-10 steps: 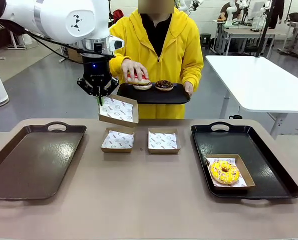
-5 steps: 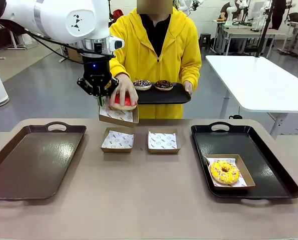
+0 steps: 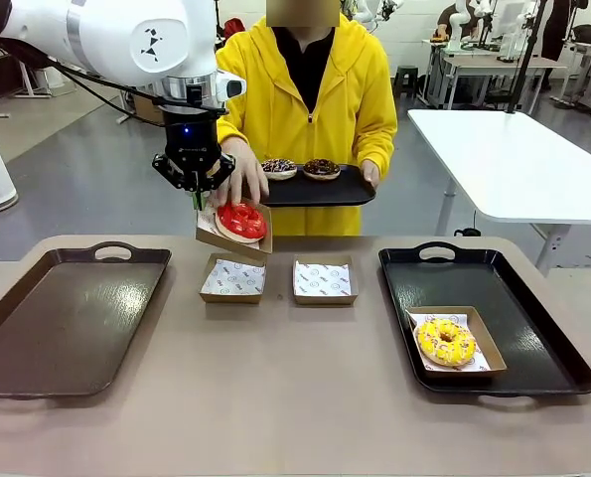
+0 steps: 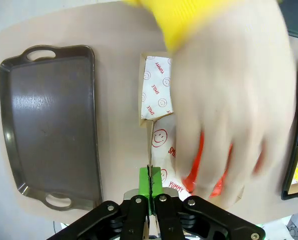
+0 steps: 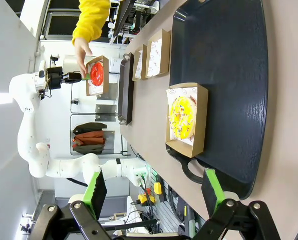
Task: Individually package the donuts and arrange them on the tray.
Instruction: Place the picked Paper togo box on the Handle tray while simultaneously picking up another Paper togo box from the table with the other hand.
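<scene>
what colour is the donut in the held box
Glossy red donut in the box; clearest in front view.

The red donut (image 3: 241, 220) in the box (image 3: 231, 244) clamped by the left gripper (image 3: 198, 201) carried a glossy glaze. The box was matt brown cardboard, lined with printed white paper. The gripper's pads (image 4: 156, 182) were matt green, its body black. The tray (image 3: 67, 318) below it was smooth, dark and reflective; the table (image 3: 295, 407) was matt tan.
</scene>
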Controlling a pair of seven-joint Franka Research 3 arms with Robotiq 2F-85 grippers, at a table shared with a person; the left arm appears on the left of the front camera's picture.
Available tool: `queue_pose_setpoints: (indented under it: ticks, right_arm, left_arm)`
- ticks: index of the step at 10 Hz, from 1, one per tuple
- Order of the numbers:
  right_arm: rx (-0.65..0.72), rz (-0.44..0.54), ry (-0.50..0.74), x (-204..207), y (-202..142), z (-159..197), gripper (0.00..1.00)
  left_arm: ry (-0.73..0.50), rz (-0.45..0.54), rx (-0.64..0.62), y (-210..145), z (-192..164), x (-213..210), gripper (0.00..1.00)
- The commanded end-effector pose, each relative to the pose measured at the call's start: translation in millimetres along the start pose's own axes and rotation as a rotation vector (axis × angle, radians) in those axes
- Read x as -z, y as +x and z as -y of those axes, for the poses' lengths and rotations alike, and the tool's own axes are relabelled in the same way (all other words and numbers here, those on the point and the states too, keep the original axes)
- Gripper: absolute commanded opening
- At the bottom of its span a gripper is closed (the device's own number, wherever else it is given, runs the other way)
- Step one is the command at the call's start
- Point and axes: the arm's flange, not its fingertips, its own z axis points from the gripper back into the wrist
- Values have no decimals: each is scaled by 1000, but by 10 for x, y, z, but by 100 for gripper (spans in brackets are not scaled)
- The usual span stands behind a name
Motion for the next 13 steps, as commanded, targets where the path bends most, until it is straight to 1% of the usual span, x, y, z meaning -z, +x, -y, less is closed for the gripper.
queue_pose_setpoints:
  ticks: [1,10,11,12,13]
  right_arm:
    - [2,3,5,-8,-9,12,100]
    - [0,0,0,0,0,0,100]
    - [-1,12,-50,141,124,-169,100]
    - [-6,8,-122,313,226,-375,100]
    - [-16,-11,-177,515,333,-603,100]
  left_arm:
    - [1,6,1,-26,-18,-3,0]
    - [0,0,0,-1,2,0,1]
    - [-28,-26,29,32,-166,-13,1]
    - [-71,-67,50,-11,-367,-9,1]
    - [-101,-69,80,-90,-560,-16,1]
